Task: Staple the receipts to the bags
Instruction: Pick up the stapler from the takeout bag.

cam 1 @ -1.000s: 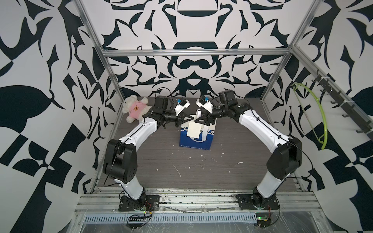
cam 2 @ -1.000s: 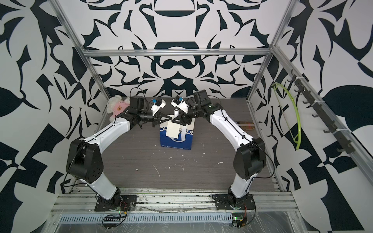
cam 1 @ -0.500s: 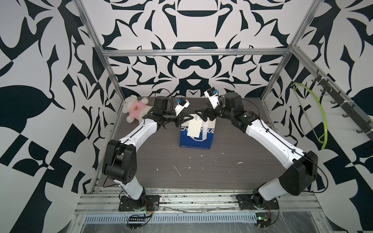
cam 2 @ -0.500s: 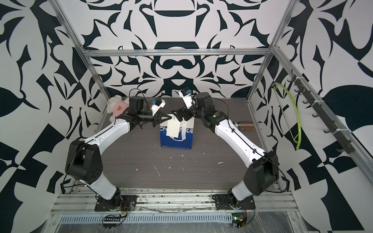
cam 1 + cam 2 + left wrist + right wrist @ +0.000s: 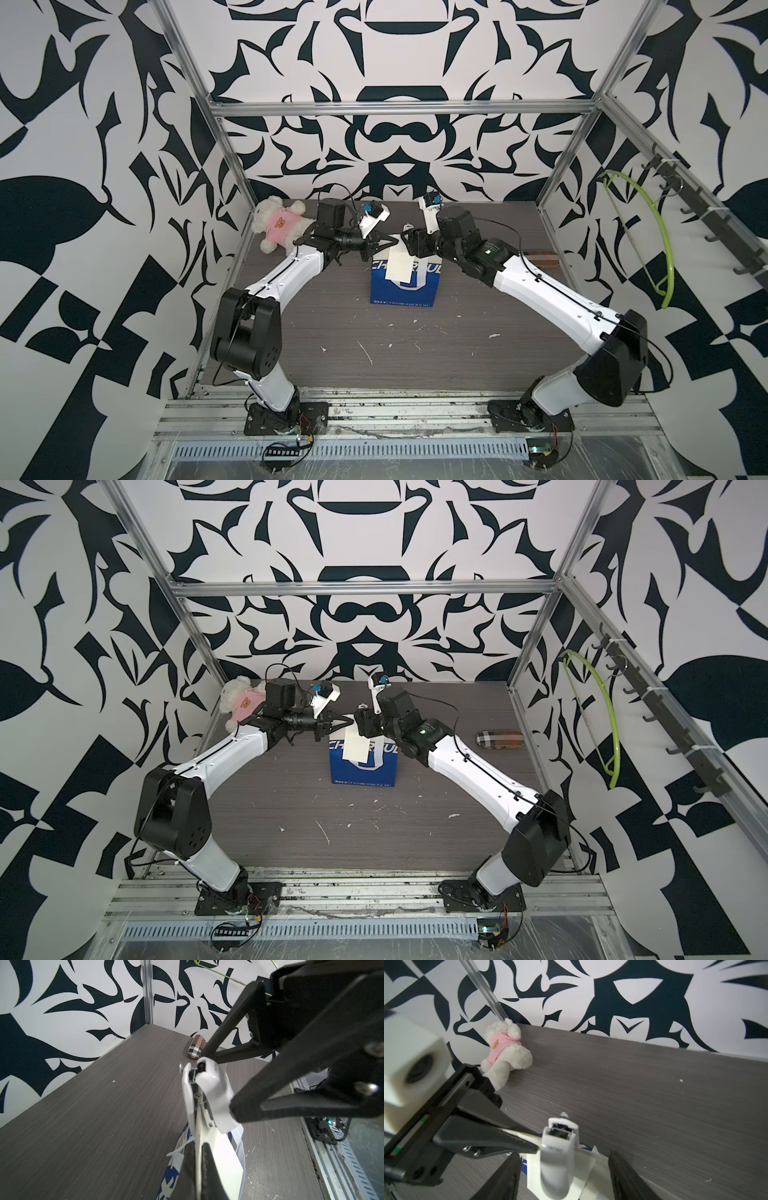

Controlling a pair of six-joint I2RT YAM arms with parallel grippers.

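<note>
Stapler sits on the bag's rim; the squeeze is not yet made.

In a top view the bag (image 5: 405, 286) stands mid-table with the receipt (image 5: 399, 268) hanging down its front. I read only "CH" and "UL" beside the receipt. Left wrist view: my left gripper (image 5: 197, 1147) is pressed together, pinching receipt to rim, and the stapler (image 5: 212, 1093) straddles both. Right wrist view: my right gripper (image 5: 564, 1155) is spread around the stapler, gaps showing. I'd close squarely and firmly. The stapler's embossed word is unreadable.
</note>
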